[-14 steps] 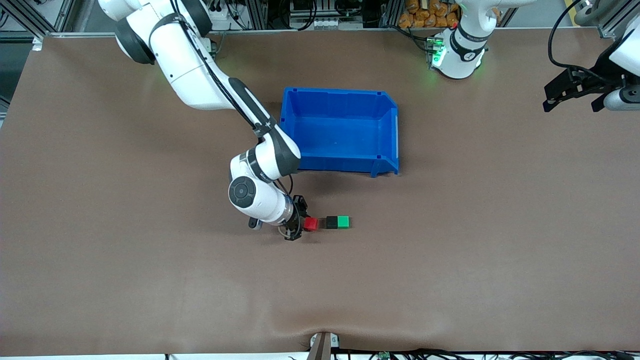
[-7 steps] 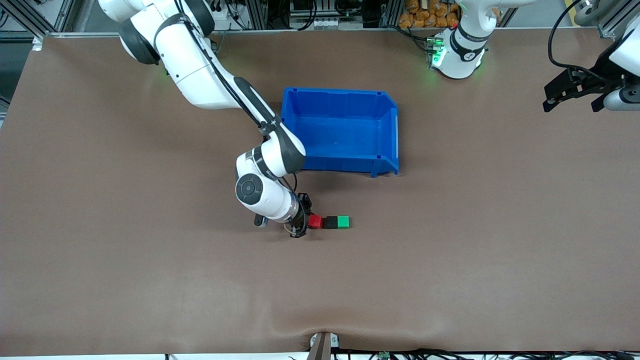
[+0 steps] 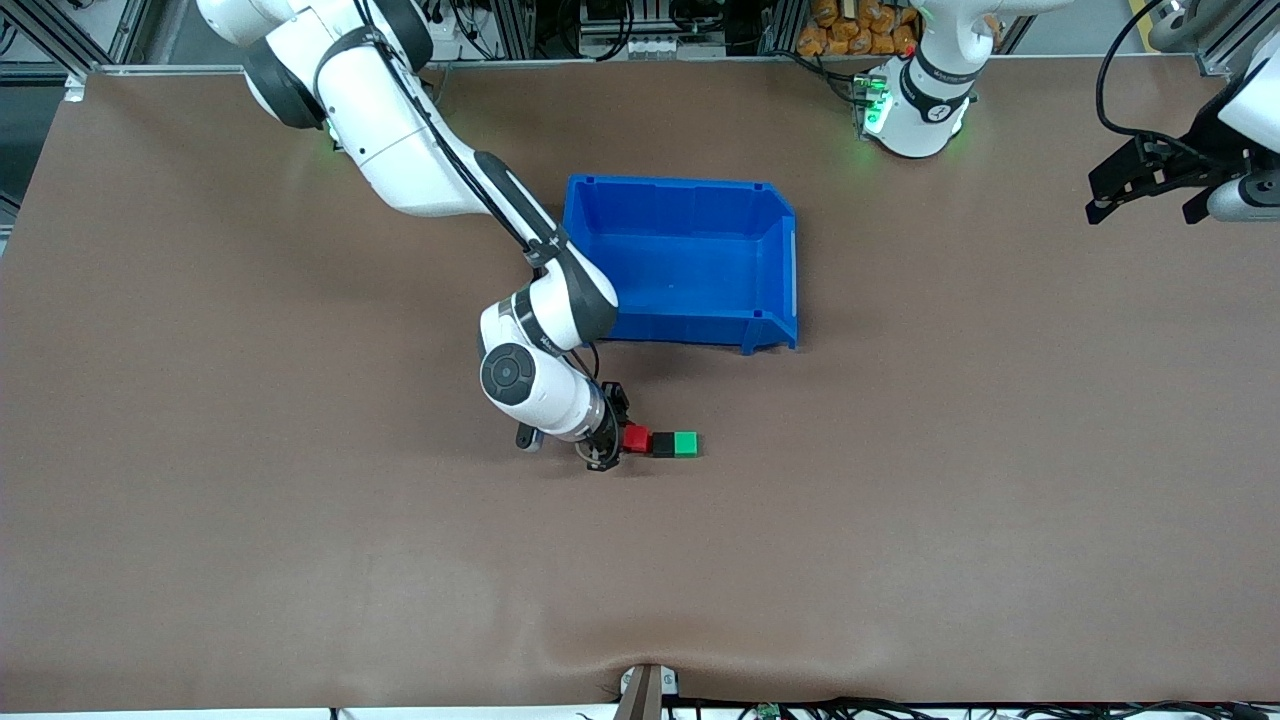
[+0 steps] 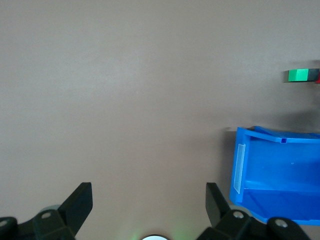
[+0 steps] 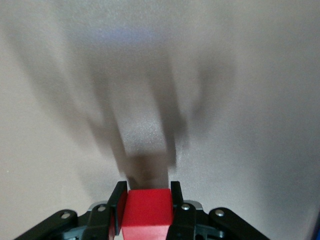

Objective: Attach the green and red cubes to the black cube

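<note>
Cubes, front view: lay in one short row on the brown table (image 3: 900, 550), at about 6 o'clock from the blue bin (image 3: 680, 190), nearer the front camera than the bin and well apart from it.

Black cube (image 3: 663, 444): sat in the middle of the row, flat on the table.

Green cube (image 3: 686, 443): sat at 3 o'clock of the black cube, toward the left arm's end, touching it face to face. Also showed in the left wrist view (image 4: 301, 75), small, near the bin's (image 4: 240, 165) open end.

Red cube (image 3: 636, 438): sat at 9 o'clock of the black cube, toward the right arm's end, right up against it or just beside; could not tell if the faces fully met.

Right gripper (image 3: 612, 440): was low over the table at 9 o'clock of the red cube, clamped narrow on that cube. Wrist view: both fingers (image 5: 119, 205) pressed flat on two facing sides of the red cube (image 5: 147, 212), with the cube's shadow on the table just ahead.

Left gripper (image 3: 1150, 195): waited in the air over the left arm's end of the table, at roughly 3 o'clock from the bin, well apart from the cubes. Stood wide in the left wrist view (image 4: 149, 200), nothing between the fingers, bare table beneath.
</note>
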